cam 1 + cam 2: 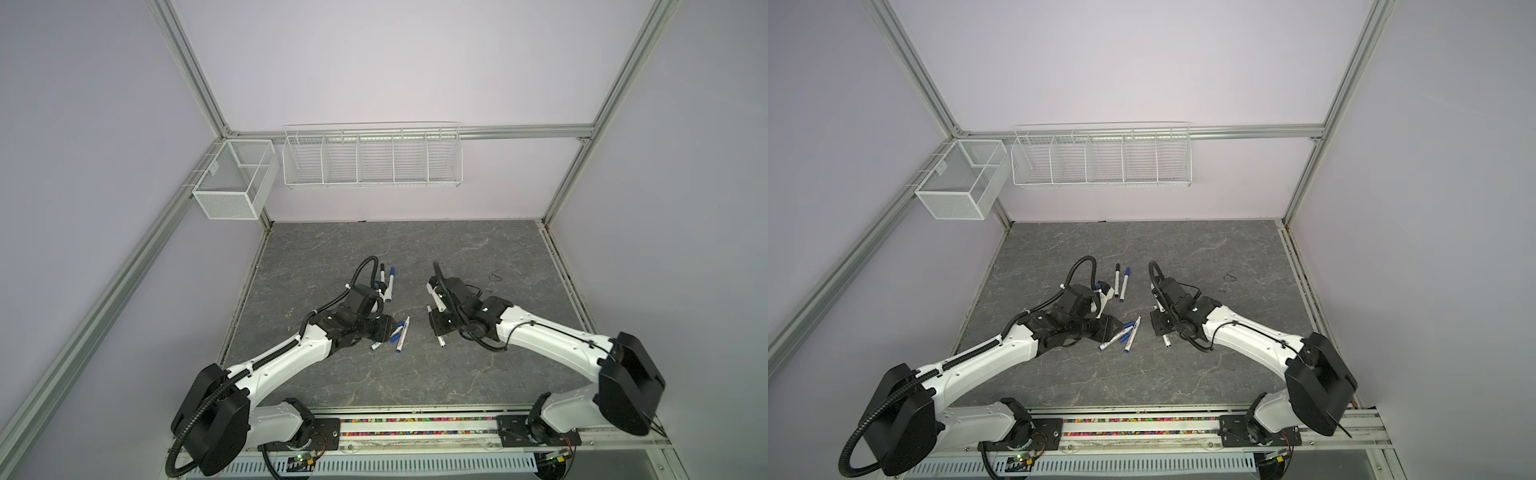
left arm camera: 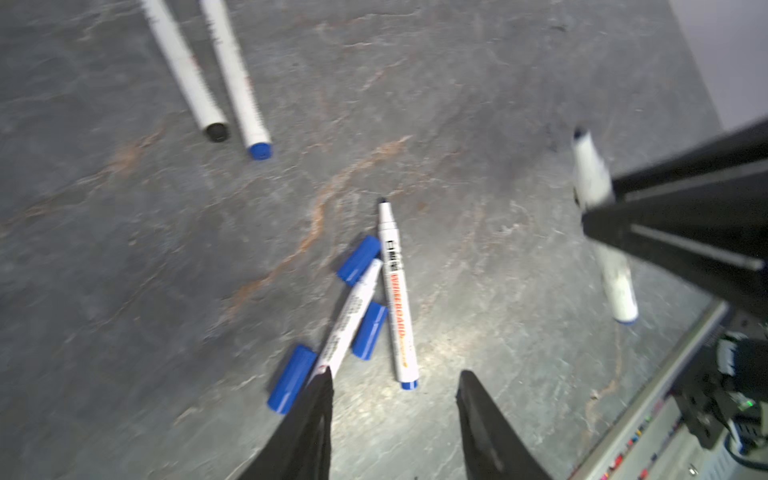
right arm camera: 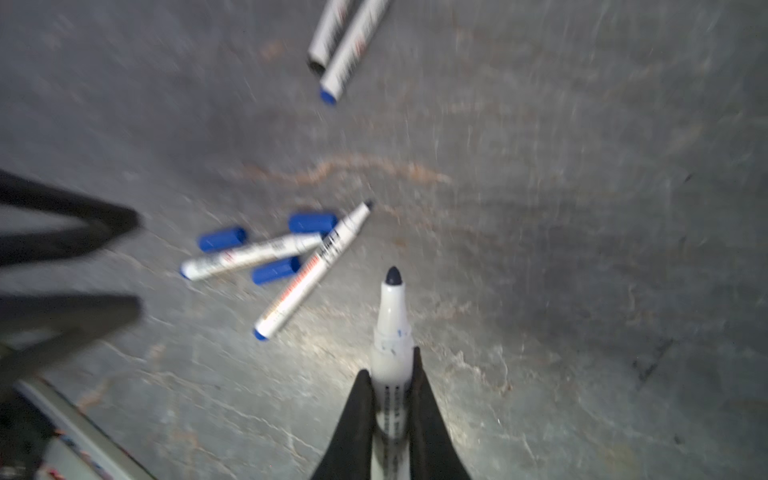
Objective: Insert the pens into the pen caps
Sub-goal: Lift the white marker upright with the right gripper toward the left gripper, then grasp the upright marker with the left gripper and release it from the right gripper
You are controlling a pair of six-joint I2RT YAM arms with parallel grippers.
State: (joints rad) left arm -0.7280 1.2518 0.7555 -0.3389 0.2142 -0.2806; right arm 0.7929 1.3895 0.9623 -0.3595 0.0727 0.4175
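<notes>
On the table, in both top views, two pens lie side by side and look capped, one black, one blue; I count two of five done. Left wrist view: left gripper released and empty, hovering over two bare pens and three loose blue caps. Right wrist view: right gripper clenched on a third bare pen, tip pointing forward. Remaining: three cappings

In both top views: even, diffuse light, faint shadows, frame rails bowed toward the picture edges. Both wrist views: motion blur throughout, bright glare patch on the desk, dim corners.
</notes>
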